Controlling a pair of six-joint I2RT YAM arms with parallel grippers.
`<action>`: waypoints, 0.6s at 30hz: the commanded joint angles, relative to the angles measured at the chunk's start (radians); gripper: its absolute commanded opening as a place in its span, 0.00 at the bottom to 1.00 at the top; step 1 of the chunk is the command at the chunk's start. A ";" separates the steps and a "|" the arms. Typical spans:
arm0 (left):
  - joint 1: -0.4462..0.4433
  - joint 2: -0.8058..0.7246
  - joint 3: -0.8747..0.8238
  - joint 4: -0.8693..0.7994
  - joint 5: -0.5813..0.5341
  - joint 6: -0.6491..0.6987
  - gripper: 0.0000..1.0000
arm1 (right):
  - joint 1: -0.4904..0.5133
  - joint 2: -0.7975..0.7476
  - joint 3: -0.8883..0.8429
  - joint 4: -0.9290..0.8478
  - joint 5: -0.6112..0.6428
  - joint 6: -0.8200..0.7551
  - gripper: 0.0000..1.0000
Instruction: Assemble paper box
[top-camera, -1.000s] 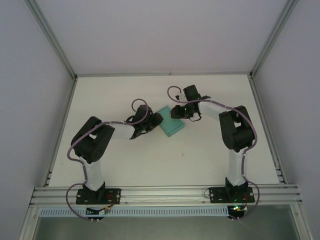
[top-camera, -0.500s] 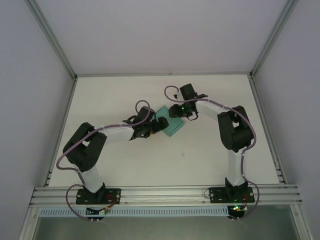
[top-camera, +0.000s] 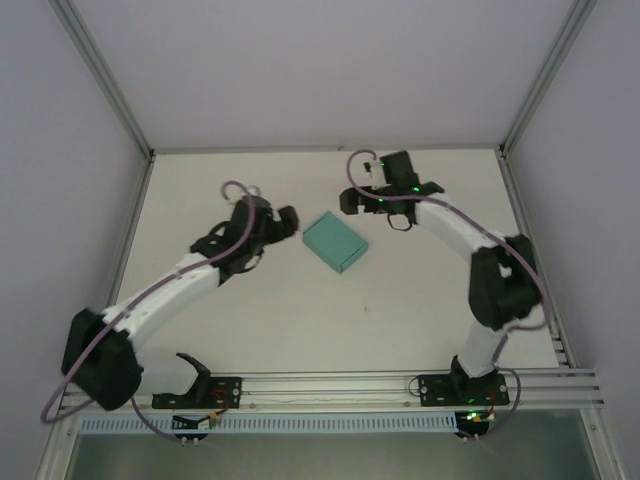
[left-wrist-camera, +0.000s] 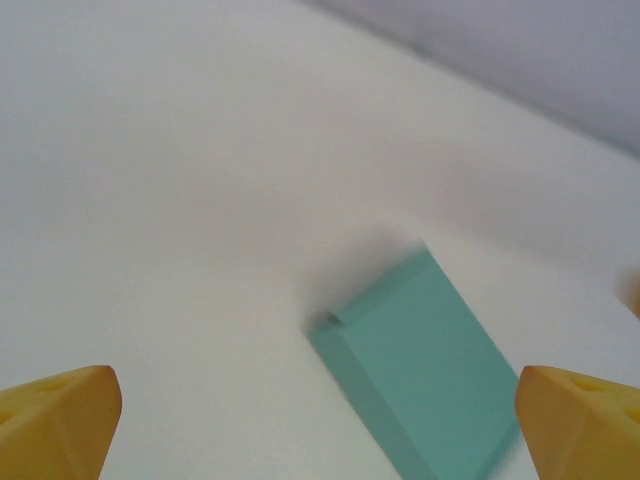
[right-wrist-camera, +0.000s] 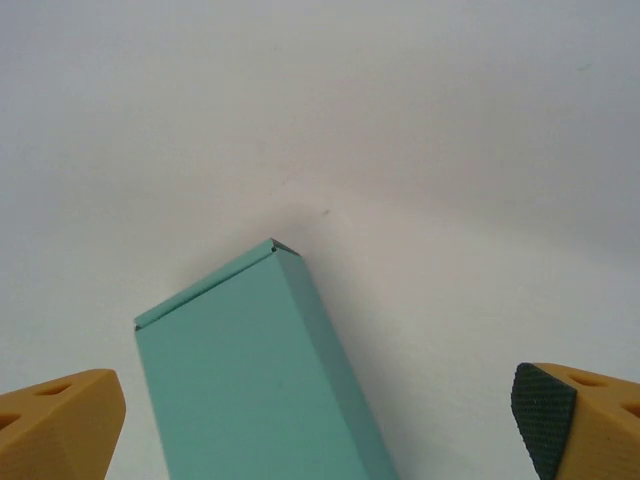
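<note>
Paper box (top-camera: 335, 242) lies folded shut in the middle of the table (top-camera: 420, 300), seemingly assembled with little left to do. Left gripper (top-camera: 288, 220) and right gripper (top-camera: 350, 202) flank it without touching, both spread wide and empty
</note>
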 joint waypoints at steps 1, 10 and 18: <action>0.145 -0.108 -0.119 -0.057 -0.208 0.151 1.00 | -0.070 -0.167 -0.191 0.123 0.062 0.023 1.00; 0.412 -0.013 -0.481 0.603 -0.068 0.394 1.00 | -0.289 -0.344 -0.707 0.609 0.291 -0.011 1.00; 0.413 0.133 -0.580 0.988 0.026 0.514 1.00 | -0.321 -0.126 -0.981 1.371 0.162 -0.113 1.00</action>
